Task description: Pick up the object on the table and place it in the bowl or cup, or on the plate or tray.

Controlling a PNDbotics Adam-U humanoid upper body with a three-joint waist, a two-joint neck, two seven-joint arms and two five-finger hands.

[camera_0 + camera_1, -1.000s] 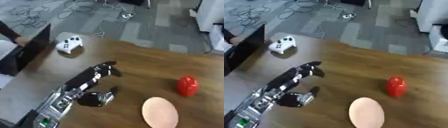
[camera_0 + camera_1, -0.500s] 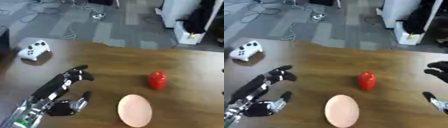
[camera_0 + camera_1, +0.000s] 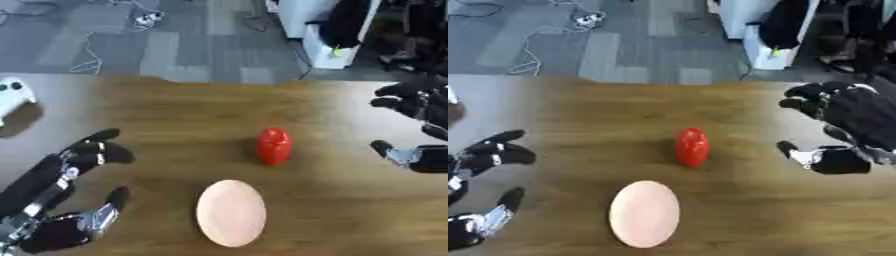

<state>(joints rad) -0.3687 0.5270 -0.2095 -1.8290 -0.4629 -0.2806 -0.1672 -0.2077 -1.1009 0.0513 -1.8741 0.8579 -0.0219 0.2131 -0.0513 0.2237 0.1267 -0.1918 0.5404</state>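
A small red rounded object [image 3: 273, 145] stands on the wooden table [image 3: 175, 110] near the middle. In front of it lies a pale pink oval plate [image 3: 231, 212]. My left hand [image 3: 61, 200] hovers open at the lower left, fingers relaxed, well left of the plate. At the right edge my right hand [image 3: 846, 130] hovers open, fingers and thumb spread, to the right of the red object and apart from it. Neither hand holds anything.
A white game controller [image 3: 12, 95] lies at the table's far left. Beyond the far table edge is grey floor with cables [image 3: 140, 20] and a white cabinet [image 3: 324, 35] with dark items against it.
The camera has swung to the right, shifting the whole picture left. My right hand has come into view at the right edge. The red object and plate stay where they were on the table.
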